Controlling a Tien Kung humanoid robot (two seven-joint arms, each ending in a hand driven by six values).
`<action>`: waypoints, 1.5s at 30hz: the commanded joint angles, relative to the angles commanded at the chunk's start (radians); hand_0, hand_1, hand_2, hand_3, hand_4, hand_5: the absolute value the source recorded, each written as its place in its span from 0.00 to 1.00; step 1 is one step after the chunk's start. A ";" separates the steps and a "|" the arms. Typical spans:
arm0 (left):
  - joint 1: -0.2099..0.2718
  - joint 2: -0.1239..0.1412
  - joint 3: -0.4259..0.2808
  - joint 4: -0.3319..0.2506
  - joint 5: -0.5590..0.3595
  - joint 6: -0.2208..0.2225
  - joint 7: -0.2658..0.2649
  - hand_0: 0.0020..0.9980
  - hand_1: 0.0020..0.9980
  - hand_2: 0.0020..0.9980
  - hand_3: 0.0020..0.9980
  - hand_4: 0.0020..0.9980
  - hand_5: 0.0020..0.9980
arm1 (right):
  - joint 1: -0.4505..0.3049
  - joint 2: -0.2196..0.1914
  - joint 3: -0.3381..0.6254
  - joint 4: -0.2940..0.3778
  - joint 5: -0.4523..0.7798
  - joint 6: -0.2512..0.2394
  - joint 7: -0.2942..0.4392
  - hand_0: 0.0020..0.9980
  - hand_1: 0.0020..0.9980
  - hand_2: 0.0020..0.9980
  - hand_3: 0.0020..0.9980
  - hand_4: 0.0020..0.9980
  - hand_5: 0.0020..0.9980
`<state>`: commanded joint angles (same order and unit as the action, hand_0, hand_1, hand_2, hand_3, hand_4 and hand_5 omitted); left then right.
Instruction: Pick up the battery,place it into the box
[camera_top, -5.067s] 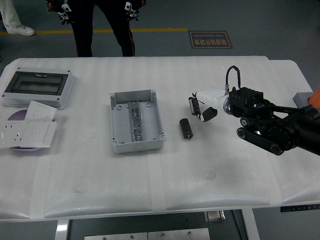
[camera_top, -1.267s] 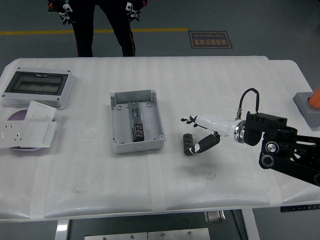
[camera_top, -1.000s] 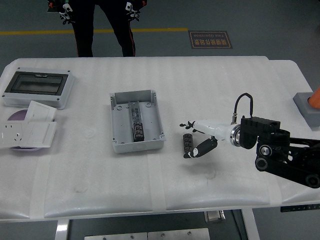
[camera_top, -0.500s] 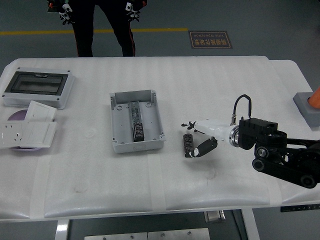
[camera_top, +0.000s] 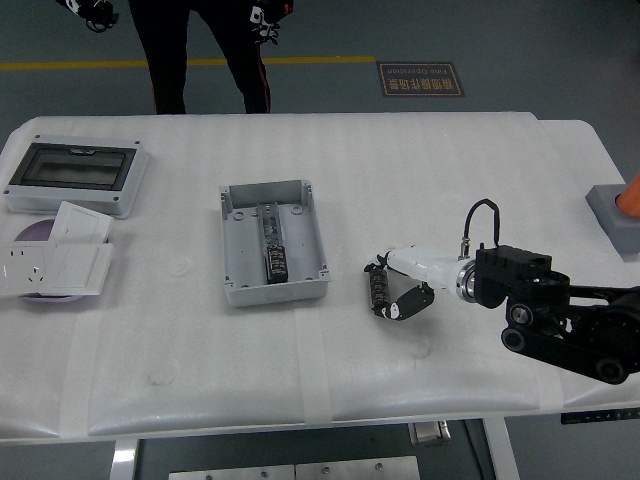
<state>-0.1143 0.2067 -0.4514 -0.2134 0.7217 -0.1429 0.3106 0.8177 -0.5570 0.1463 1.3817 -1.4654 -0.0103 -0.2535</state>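
Right of the box (camera_top: 273, 242), right hand (camera_top: 400, 285) has fingers curled around the battery (camera_top: 378, 292) — gripping it low on the bench, ready for lifting.

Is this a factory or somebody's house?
Probably a factory or workshop. The grey floor has a yellow line and a floor sign, and the white table holds electrical parts, like a grey box.

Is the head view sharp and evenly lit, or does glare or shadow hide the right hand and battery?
Head view: sharp, evenly lit, no glare on the white table; only soft shadow under the right hand; the dark battery merges with the black fingers, so its outline is hard to separate.
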 joint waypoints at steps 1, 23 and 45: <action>0.000 0.000 0.001 0.000 -0.001 0.002 -0.002 0.55 0.65 0.56 0.54 0.44 0.43 | 0.000 0.000 0.000 0.000 -0.002 -0.002 0.001 1.00 0.73 0.71 0.80 0.65 0.23; 0.004 -0.001 -0.009 0.001 0.009 0.015 -0.011 0.54 0.65 0.59 0.54 0.45 0.43 | 0.109 0.073 0.142 0.027 -0.097 -0.024 -0.036 0.94 0.67 0.65 0.74 0.57 0.20; 0.022 -0.009 -0.074 -0.001 0.076 -0.009 0.039 0.54 0.65 0.58 0.54 0.45 0.43 | 0.060 0.342 0.155 -0.057 -0.175 -0.131 -0.008 1.00 0.97 1.00 1.00 0.83 0.40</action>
<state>-0.0923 0.1976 -0.5253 -0.2142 0.7978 -0.1520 0.3498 0.8776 -0.2150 0.3015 1.3246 -1.6408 -0.1418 -0.2616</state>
